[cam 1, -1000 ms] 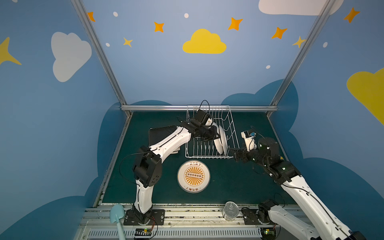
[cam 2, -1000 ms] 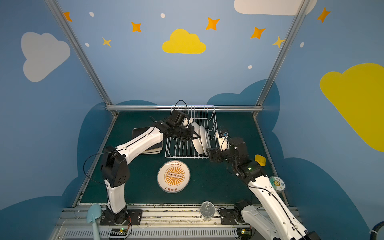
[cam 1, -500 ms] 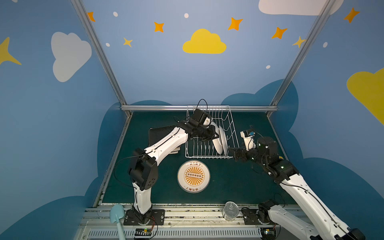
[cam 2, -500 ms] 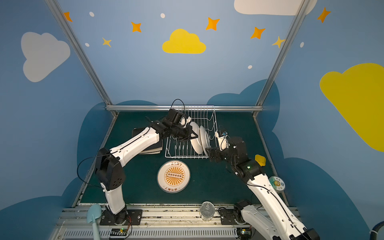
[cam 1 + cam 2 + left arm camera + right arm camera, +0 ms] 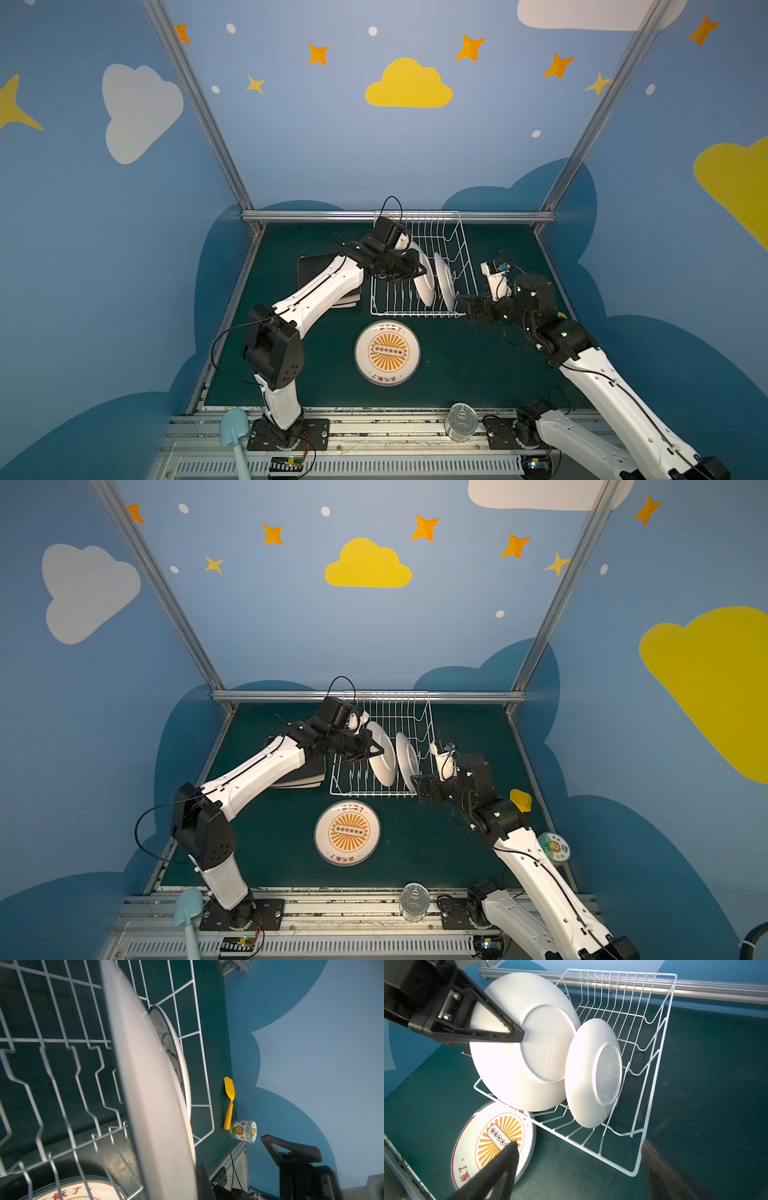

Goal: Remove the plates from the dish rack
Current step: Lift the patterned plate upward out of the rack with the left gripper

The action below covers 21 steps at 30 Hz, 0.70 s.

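gripping the upper rim of the larger white round plate (image 5: 517, 1068), our left gripper (image 5: 415, 269) is clamped tight, with one black finger (image 5: 500, 1030) lying across the plate's plain back. that plate leans on edge inside the white wire dish rack (image 5: 436, 232), towards its near end. we cannot tell whether its lower edge rests on the wires.

just beside it, towards the right side of the rack, a smaller white round plate (image 5: 591, 1076) stands on edge between the prongs. its back faces the right wrist camera too, and the two plates overlap in that view.

our right gripper (image 5: 464, 308) hangs by the rack's near right corner with its jaws spread wide and nothing between them.

in both top views a round plate with an orange sunburst (image 5: 387, 352) lies flat, face up, on the green mat (image 5: 478, 365) just in front of the rack. a stack of square plates (image 5: 316, 266) with a black one on top sits left of the rack, partly under our left arm.

a yellow spatula (image 5: 229, 1103) and a small printed jar (image 5: 243, 1131) lie by the right wall. a tin can (image 5: 459, 419) and a pale blue shovel (image 5: 235, 424) sit on the front rail.
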### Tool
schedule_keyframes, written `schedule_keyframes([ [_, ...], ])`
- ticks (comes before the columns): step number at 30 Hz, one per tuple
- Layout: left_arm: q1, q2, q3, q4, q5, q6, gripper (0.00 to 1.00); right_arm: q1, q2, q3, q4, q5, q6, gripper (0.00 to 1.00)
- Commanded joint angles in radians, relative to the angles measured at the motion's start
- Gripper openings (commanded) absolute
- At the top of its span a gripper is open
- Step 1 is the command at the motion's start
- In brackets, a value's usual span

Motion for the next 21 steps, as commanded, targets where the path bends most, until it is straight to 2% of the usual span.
schedule_keyframes([
  [1, -0.001, -0.05, -0.015, 0.017, -0.002, 0.015, 0.03, -0.003, -0.002, 0.02, 0.02, -0.006, 0.009, 0.92],
  [6, 0.004, -0.086, -0.042, 0.048, 0.006, 0.017, 0.03, -0.003, -0.005, 0.022, 0.025, -0.008, 0.021, 0.92],
  [10, 0.005, -0.12, -0.053, 0.072, 0.0, 0.073, 0.03, -0.004, 0.005, 0.039, 0.02, 0.004, 0.053, 0.92],
  [21, 0.004, -0.252, -0.098, 0.078, -0.174, 0.305, 0.03, -0.026, 0.064, 0.15, -0.025, 0.029, 0.158, 0.98],
])
